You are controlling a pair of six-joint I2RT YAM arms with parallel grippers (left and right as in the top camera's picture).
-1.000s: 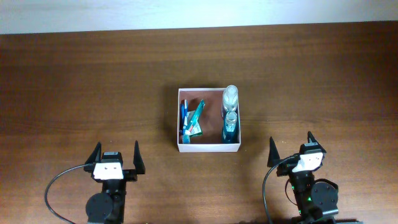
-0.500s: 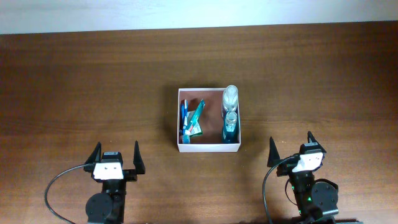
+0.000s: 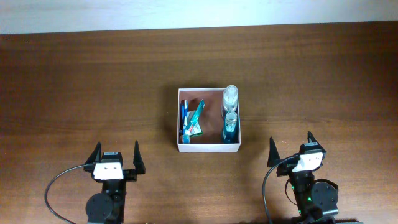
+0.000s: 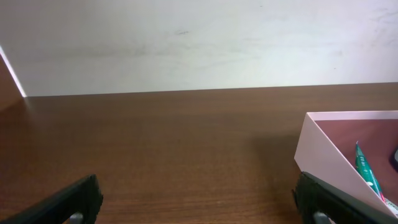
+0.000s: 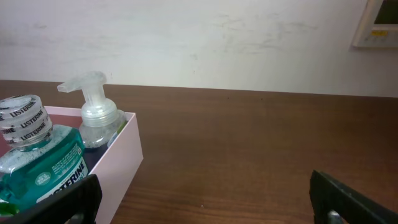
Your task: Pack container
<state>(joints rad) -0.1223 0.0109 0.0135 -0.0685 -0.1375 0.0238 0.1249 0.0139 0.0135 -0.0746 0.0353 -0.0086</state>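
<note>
Your left fingers (image 3: 138, 160) apart, lower left | your right fingers (image 3: 272, 154) apart, lower right | container (image 3: 208, 148) at frame centre holds Listerine bottle (image 3: 229, 127), pump bottle (image 3: 231, 96)

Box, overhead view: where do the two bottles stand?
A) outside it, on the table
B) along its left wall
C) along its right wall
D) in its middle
C: the overhead view shows the mouthwash bottle and the pump bottle one behind the other against the right wall of the box.
</note>
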